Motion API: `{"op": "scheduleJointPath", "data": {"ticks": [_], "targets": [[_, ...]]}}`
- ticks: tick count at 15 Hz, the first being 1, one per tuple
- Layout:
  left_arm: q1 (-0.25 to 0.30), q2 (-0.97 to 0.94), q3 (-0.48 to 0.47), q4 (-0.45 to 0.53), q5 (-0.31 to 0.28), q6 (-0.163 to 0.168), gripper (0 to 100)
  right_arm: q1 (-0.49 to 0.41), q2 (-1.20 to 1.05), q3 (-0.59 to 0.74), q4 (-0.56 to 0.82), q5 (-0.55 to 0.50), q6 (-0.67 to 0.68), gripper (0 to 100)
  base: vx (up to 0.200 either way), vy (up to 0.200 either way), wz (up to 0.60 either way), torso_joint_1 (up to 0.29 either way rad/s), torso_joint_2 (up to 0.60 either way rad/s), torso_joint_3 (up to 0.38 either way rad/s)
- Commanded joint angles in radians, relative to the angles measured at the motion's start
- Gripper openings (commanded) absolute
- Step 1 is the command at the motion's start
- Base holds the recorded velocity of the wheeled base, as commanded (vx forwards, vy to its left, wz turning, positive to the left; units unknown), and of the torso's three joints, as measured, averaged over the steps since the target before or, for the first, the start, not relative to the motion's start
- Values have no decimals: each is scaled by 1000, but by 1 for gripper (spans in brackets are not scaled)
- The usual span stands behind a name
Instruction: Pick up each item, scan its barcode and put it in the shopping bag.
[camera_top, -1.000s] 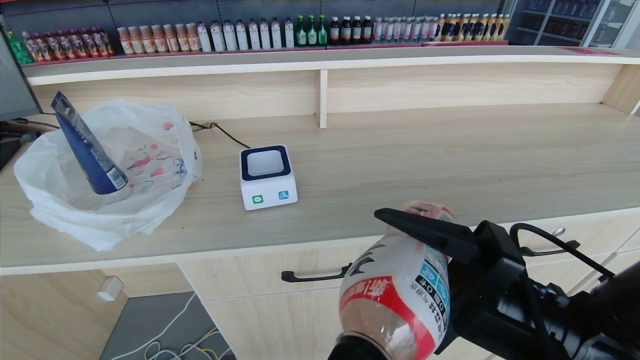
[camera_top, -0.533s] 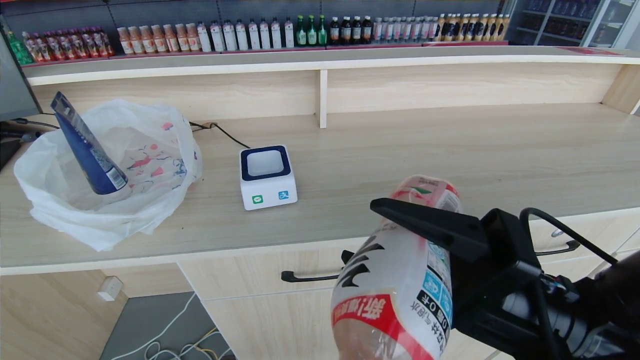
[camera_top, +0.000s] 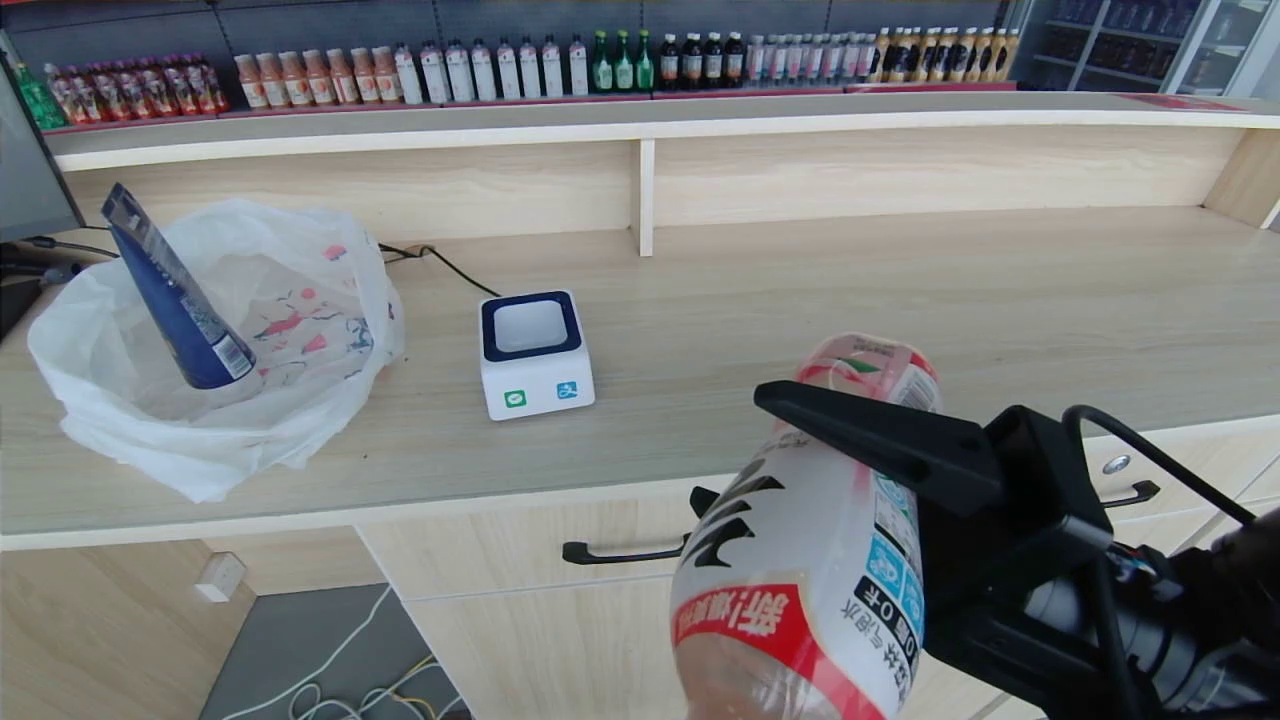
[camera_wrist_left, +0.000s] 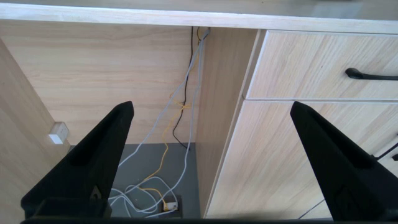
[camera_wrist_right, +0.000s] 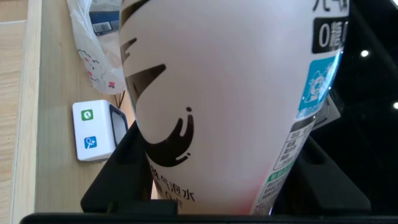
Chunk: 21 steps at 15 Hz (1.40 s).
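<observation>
My right gripper is shut on a plastic drink bottle with a white and red label, held tilted above the counter's front edge, right of the scanner. The bottle looms large in the right wrist view between the black fingers. The white scanner box with a dark blue rim sits mid-counter. At the left, the white shopping bag stands open with a blue tube leaning inside it. My left gripper hangs open below the counter, facing the cabinet fronts.
A black cable runs from the scanner to the back wall. A raised shelf borders the counter's far side, with rows of bottles behind. Drawers with black handles sit under the counter; loose cables lie on the floor.
My right gripper has lifted the bottle up and slightly forward over the counter edge. The bag, tube and scanner have stayed put.
</observation>
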Motion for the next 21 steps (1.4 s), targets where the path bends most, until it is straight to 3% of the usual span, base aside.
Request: {"op": "scheduleJointPath", "data": {"ticks": [1,16,21], "targets": [[-1,0,0,0,0,0,100,0,-1,0,-2,1,-3,0,0,0,0,0,0,0],[-1,0,0,0,0,0,100,0,-1,3,3,-1,4,0,0,0,0,0,0,0],[0,0,0,0,0,0,100,-3,25,22,-2,-7,210,0,0,0,0,0,0,0]]}}
